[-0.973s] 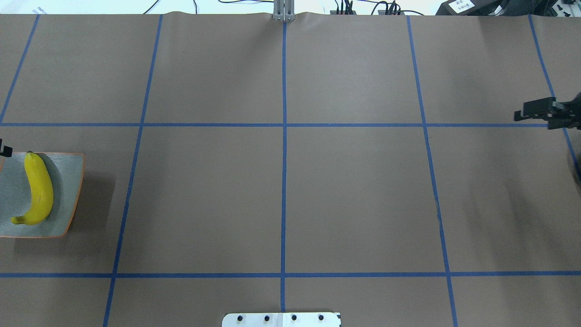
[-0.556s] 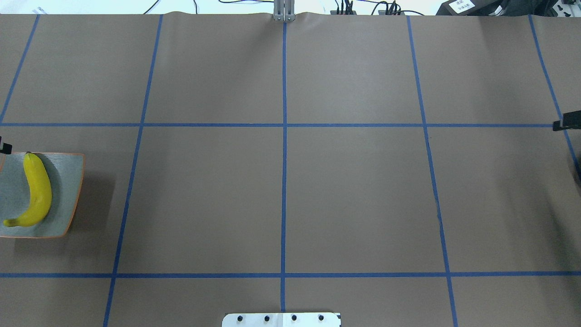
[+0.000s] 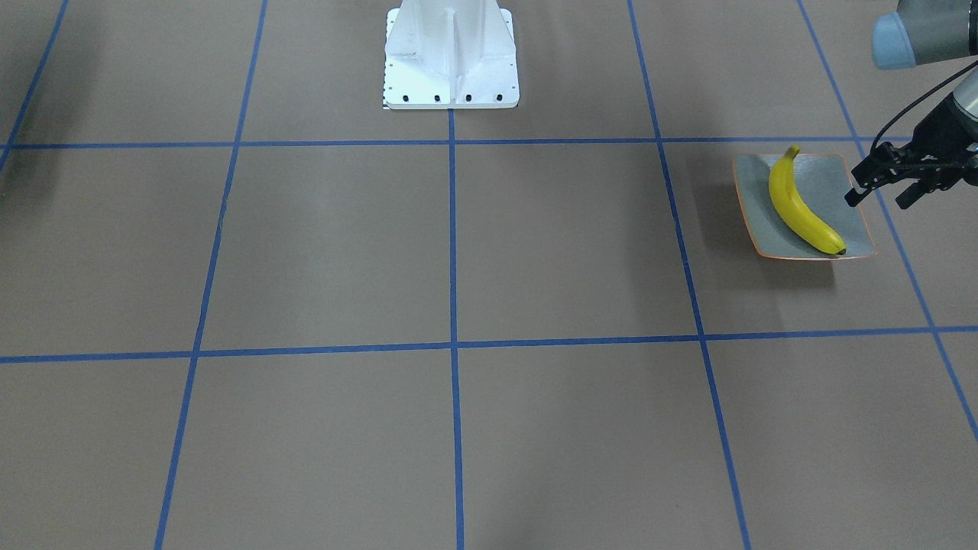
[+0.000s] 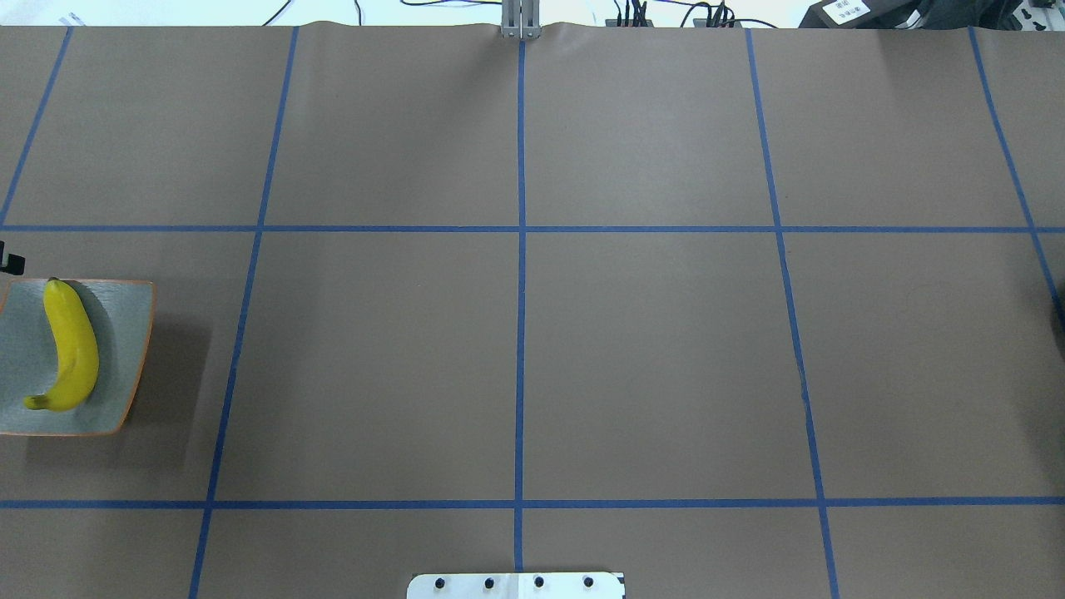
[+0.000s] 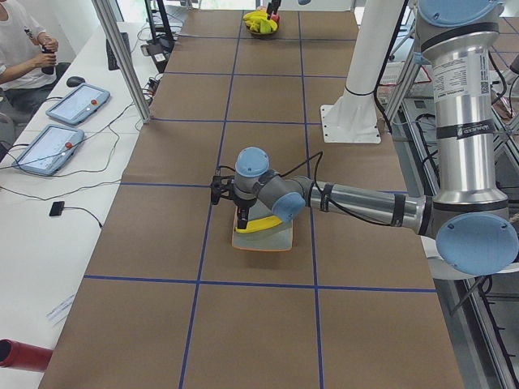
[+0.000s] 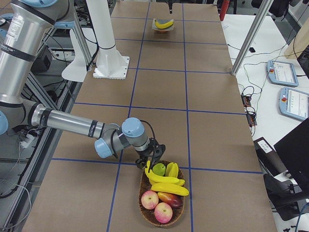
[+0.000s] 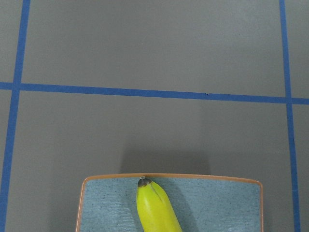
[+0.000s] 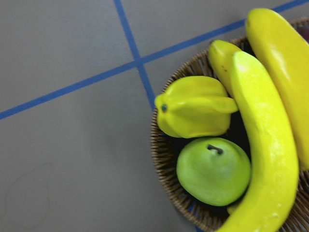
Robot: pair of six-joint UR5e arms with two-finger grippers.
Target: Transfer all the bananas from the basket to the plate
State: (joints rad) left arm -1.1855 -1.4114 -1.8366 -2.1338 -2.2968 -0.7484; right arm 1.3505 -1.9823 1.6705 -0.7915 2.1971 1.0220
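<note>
One yellow banana lies on the grey-green plate with the orange rim, at the table's left end. My left gripper hovers just beyond the plate's outer edge, open and empty; only a corner of it shows overhead. Three more bananas lie in a wicker basket at the table's right end, seen close in the right wrist view. My right gripper is over the basket's near rim; it is open.
The basket also holds a green pear, a yellow starfruit-like piece and red apples. The white robot base stands mid-table at the near edge. An operator sits beside the table's far side.
My right gripper has moved right, out of the overhead view. The banana on the plate rocked slightly and settled. My left gripper has barely moved.
</note>
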